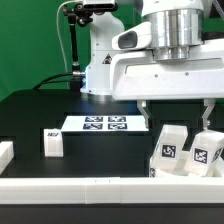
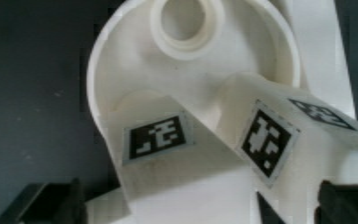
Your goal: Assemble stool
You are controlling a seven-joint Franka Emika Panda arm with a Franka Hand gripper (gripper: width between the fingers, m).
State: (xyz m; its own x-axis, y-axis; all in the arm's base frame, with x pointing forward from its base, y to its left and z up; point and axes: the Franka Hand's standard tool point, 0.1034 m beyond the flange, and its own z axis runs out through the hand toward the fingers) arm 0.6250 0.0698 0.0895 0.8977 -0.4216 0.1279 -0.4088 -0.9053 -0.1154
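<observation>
My gripper (image 1: 177, 122) hangs open at the exterior view's right, its fingers (image 1: 146, 112) spread just above a cluster of white tagged stool parts. Two tagged blocks (image 1: 170, 152) (image 1: 207, 153) show there. In the wrist view the broad rounded white seat (image 2: 131, 75) with a round socket (image 2: 194, 25) fills the picture, and tagged faces (image 2: 158, 135) (image 2: 270, 132) stand on it. The gripper (image 2: 197, 205) straddles this white piece with dark fingertips (image 2: 51, 205) on either side; I see no contact. A separate white leg (image 1: 52, 142) lies to the exterior view's left.
The marker board (image 1: 105, 123) lies flat behind the parts, near the arm's white base (image 1: 100, 60). A long white rail (image 1: 100, 187) runs along the front edge. Another white piece (image 1: 5, 152) sits at the far left. The tabletop is black.
</observation>
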